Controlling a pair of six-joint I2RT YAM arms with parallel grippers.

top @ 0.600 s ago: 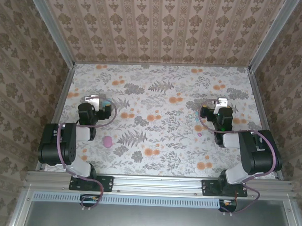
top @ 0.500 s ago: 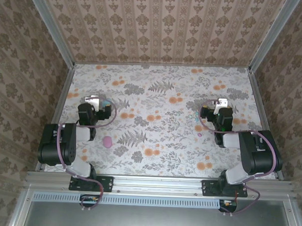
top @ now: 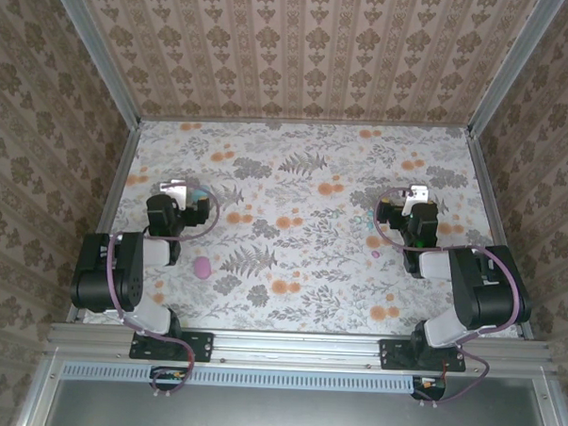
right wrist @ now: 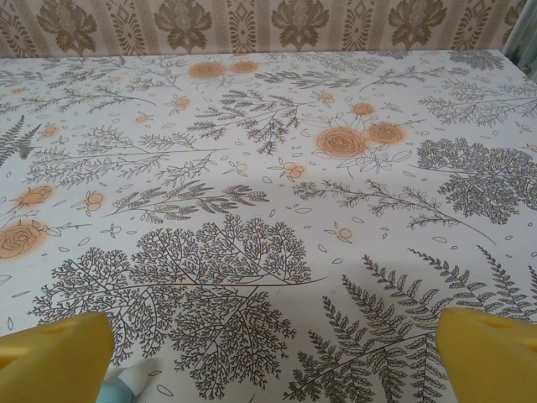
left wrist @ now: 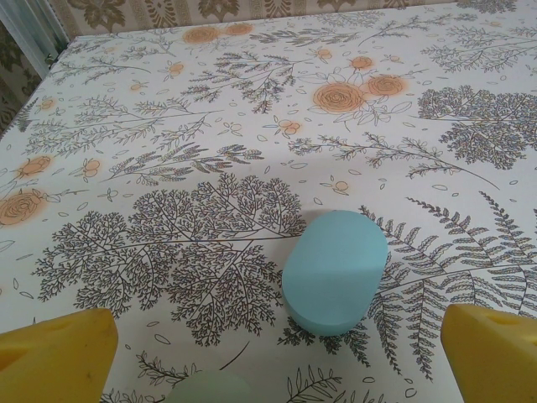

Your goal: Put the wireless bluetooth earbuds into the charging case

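**Top external:** I log no change over the last half second, so insertion has not begun. Both arms sit folded. The left gripper is at left, beside the teal case, with the pink case lower. The right gripper is at right. A pale speck lies to its lower left, possibly an earbud.

**Left wrist:** The left gripper is spread wide and empty. The teal case sits at lower centre with its lid down, and the mint case is at the bottom edge.

**Right wrist:** The right gripper is wide and empty. A pale teal scrap sits at bottom left, too cropped for me to name.

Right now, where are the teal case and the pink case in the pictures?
teal case [left wrist: 336,270]: left wrist view, point on its flat top face.
pink case [top: 202,267]: top external view, point on its middle.
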